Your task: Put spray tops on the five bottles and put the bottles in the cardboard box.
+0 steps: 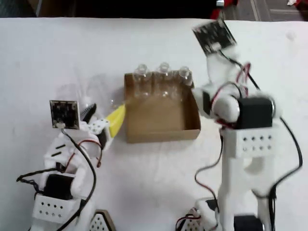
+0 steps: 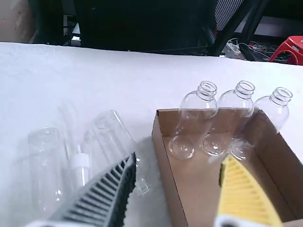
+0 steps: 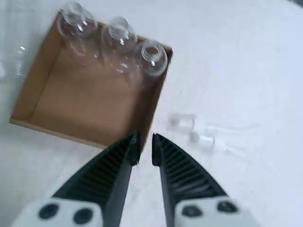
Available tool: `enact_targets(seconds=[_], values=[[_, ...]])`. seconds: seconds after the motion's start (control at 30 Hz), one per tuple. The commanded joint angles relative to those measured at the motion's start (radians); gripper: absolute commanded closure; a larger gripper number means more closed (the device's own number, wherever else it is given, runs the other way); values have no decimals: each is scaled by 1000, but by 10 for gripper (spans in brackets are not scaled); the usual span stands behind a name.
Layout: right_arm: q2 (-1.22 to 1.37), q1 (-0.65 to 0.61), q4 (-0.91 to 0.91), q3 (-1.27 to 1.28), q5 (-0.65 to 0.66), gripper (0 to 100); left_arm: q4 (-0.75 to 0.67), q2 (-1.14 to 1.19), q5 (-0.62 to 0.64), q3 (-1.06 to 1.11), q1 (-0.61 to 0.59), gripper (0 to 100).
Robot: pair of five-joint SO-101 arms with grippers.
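Note:
Three clear bottles (image 2: 199,106) (image 2: 235,106) (image 2: 274,109) stand without tops along the far wall of the cardboard box (image 2: 163,156), also seen from above as bottles (image 3: 75,23) (image 3: 118,38) (image 3: 152,56) in the box (image 3: 38,120). Two more clear bottles (image 2: 45,165) (image 2: 111,137) lie on the table left of the box, a spray top (image 2: 80,163) between them. My left gripper (image 2: 179,161) is open over the box's left wall, empty. My right gripper (image 3: 144,146) is shut and empty, above the box's right wall. Two spray tops (image 3: 182,122) (image 3: 201,139) lie right of the box.
The white table (image 1: 159,183) runs to a dark edge at the back. The right arm (image 1: 240,125) stands tall beside the box (image 1: 159,120); the left arm (image 1: 62,163) sits low at the front left. Chairs and cables lie beyond the table.

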Motion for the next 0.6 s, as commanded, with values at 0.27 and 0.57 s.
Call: enact_targets(seconds=[0.27, 0.57], values=[[-323, 111, -697, 924, -245, 981, 164, -7, -210, -259, -59, 789], [-332, 113, -874, 1096, -245, 981, 310, 231, -384, -416, -62, 793]])
